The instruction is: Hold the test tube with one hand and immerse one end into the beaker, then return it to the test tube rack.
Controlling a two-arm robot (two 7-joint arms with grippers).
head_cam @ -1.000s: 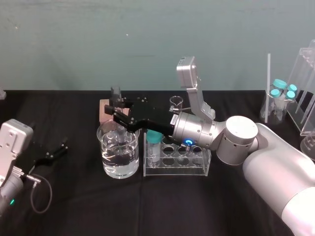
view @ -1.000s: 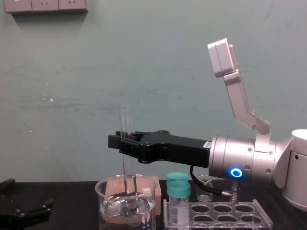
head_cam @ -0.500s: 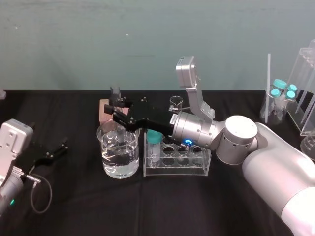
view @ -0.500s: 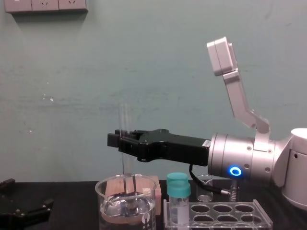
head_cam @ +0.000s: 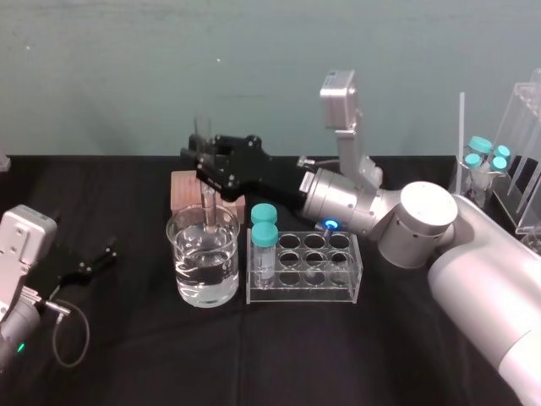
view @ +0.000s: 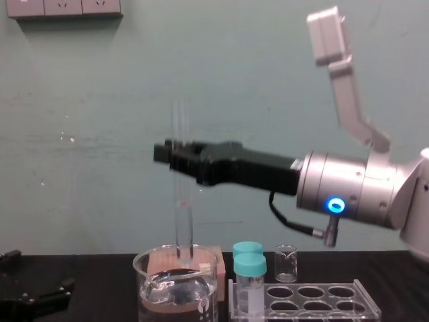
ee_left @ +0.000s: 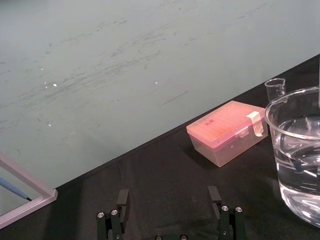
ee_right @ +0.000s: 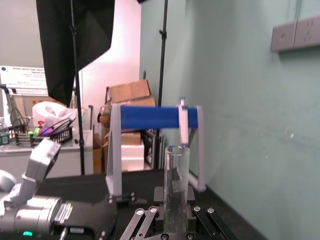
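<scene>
My right gripper (head_cam: 199,165) (view: 171,153) is shut on the test tube (head_cam: 207,211) (view: 181,201), a long clear tube held upright above the beaker (head_cam: 203,283) (view: 154,295). The tube's lower end hangs at about rim height, just over the water. In the right wrist view the tube (ee_right: 176,180) stands between the two fingers. The clear test tube rack (head_cam: 338,292) (view: 322,295) stands just right of the beaker. My left gripper (head_cam: 101,258) (ee_left: 169,200) rests open on the table at the far left, with nothing between its fingers.
Two teal-capped vials (head_cam: 264,224) stand in the rack's left end. A pink box (head_cam: 182,190) (ee_left: 227,131) lies behind the beaker and a tiny beaker (view: 285,261) behind the rack. More capped vials (head_cam: 486,156) and a clear stand (head_cam: 524,161) are at the far right.
My right arm has risen, lifting the test tube so its lower end came up out of the beaker's water to rim height. The left arm has not moved.
</scene>
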